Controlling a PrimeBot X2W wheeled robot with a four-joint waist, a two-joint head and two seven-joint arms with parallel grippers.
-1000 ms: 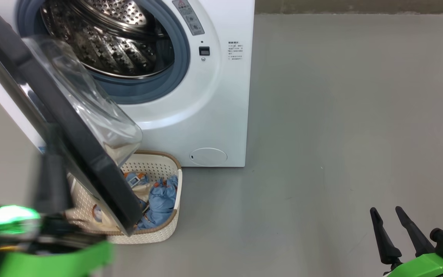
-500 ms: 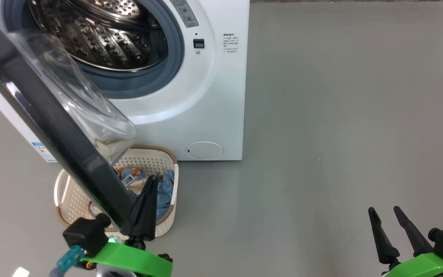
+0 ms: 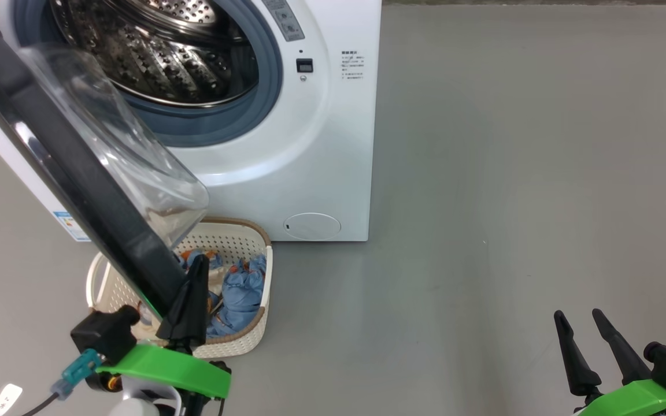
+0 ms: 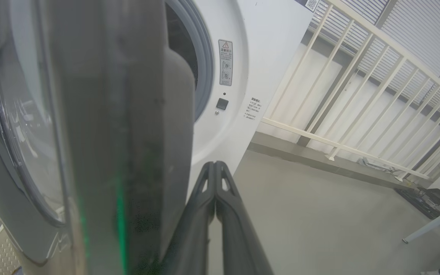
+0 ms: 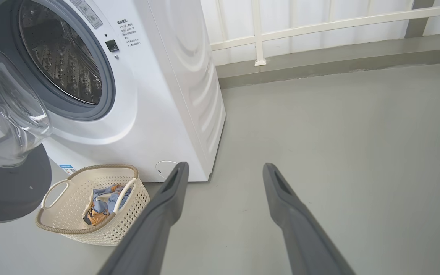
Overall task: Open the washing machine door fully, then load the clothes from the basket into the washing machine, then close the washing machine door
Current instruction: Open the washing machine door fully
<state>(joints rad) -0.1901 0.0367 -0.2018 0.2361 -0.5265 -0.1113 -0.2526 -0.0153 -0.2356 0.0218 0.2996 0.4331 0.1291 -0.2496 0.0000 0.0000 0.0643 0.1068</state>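
Big white front-loading washing machine [image 3: 321,150], drum [image 3: 159,52] exposed. Large round glossy black door [image 3: 78,190] swung out, overhanging small cream perforated basket [image 3: 267,271]. Blue and cream clothes [image 3: 240,294] inside basket, not yet loaded. Left hand [image 3: 198,263] pressed together beside door edge, probably for pushing wider. Right hand [image 3: 577,314] apart, empty.

Long tapered dark jaws, bright green wrist brackets [image 3: 165,370], black blocks [image 3: 104,338], teal plug [image 3: 76,370]

Left gripper [image 4: 215,166], fingers together, beside, perhaps against, the blurred edge of the washing machine door [image 4: 90,133].
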